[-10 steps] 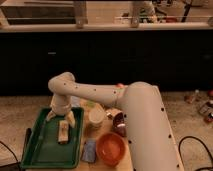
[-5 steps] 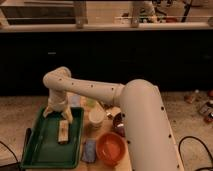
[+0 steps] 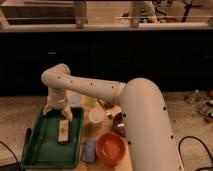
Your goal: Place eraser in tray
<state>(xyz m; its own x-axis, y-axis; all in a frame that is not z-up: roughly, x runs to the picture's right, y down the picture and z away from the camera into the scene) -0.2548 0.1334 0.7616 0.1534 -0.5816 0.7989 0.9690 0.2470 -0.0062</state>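
Note:
The tan eraser point(image 3: 63, 131) lies flat inside the green tray point(image 3: 42, 152), toward its right side. My gripper point(image 3: 57, 113) hangs over the tray's far end, just above and to the left of the eraser, apart from it. Its two fingers point(image 3: 67, 114) spread apart and hold nothing. The white arm reaches from the lower right across the table to it.
An orange bowl point(image 3: 111, 148) sits right of the tray, with a blue-grey pad point(image 3: 89, 151) between them. A white cup point(image 3: 96, 118) and a dark bowl point(image 3: 119, 124) stand behind. A black cable point(image 3: 24, 142) runs at the tray's left edge.
The gripper has lifted and moved left, away from the eraser, which stays lying in the tray.

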